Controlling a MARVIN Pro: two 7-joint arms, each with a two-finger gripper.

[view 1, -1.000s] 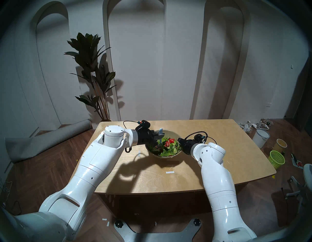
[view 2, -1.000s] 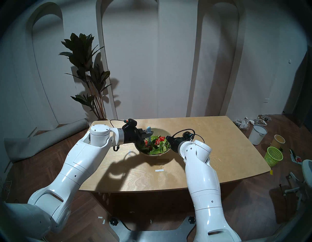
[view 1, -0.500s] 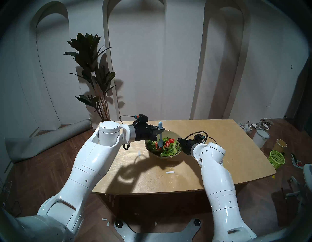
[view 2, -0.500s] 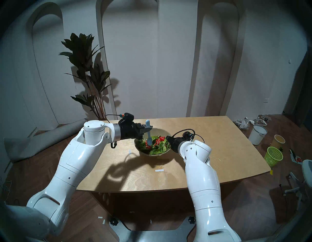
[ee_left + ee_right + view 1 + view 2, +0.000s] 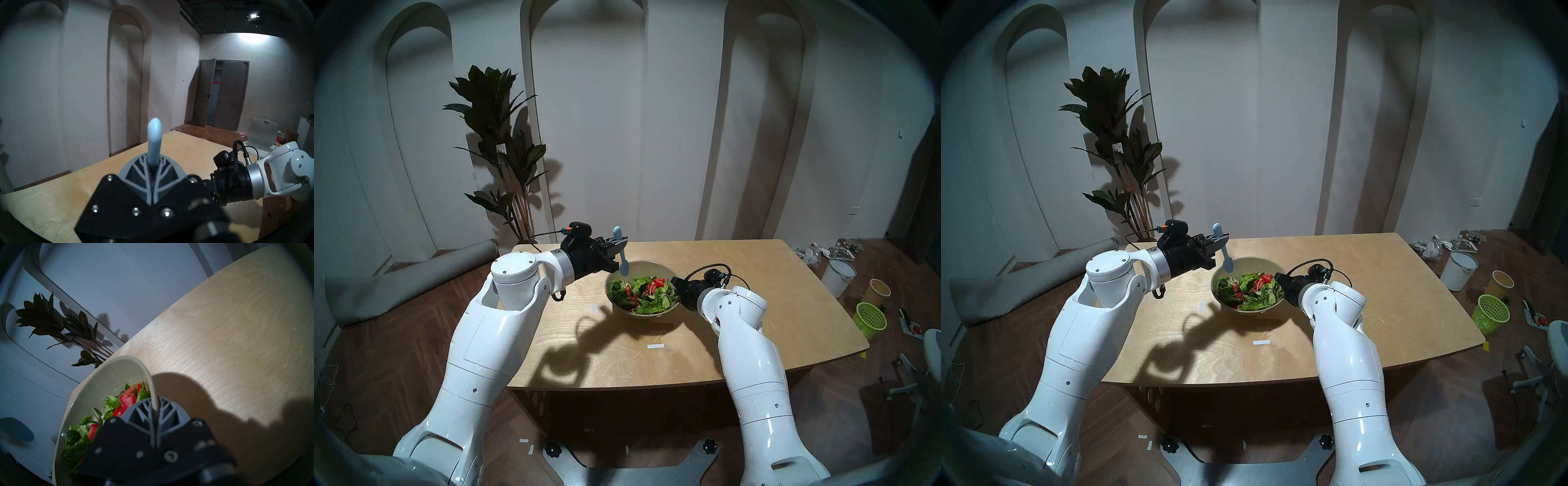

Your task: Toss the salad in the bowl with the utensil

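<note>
Pale blue utensil [image 5: 621, 253] is sitting pinched in the left gripper [image 5: 619, 243], jaws pressed onto its shaft, handle end up, working end hanging clear above the bowl's left rim and not touching the greens. Right gripper [image 5: 154, 408] is clamping the bowl [image 5: 648, 268] by its right rim, one finger inside, one outside, holding it steady on the table. Salad [image 5: 641, 293] is lying inside the bowl with red pieces and cucumber scattered through the leaves rather than layered, so I'm judging at least some tossing done; nothing is showing as spilled on the wood. Can't tell how many more passes are wanted; if more, the utensil is needing to go back down into the heap. Table [image 5: 738, 288] is light plywood, scuffed, carrying two small white tape strips. Room is looking dim: white arched wall panels, a potted plant [image 5: 499, 146] behind the table's far left corner, dark wood floor, a lime-green mesh basket [image 5: 870, 319] and buckets on the floor at right.
</note>
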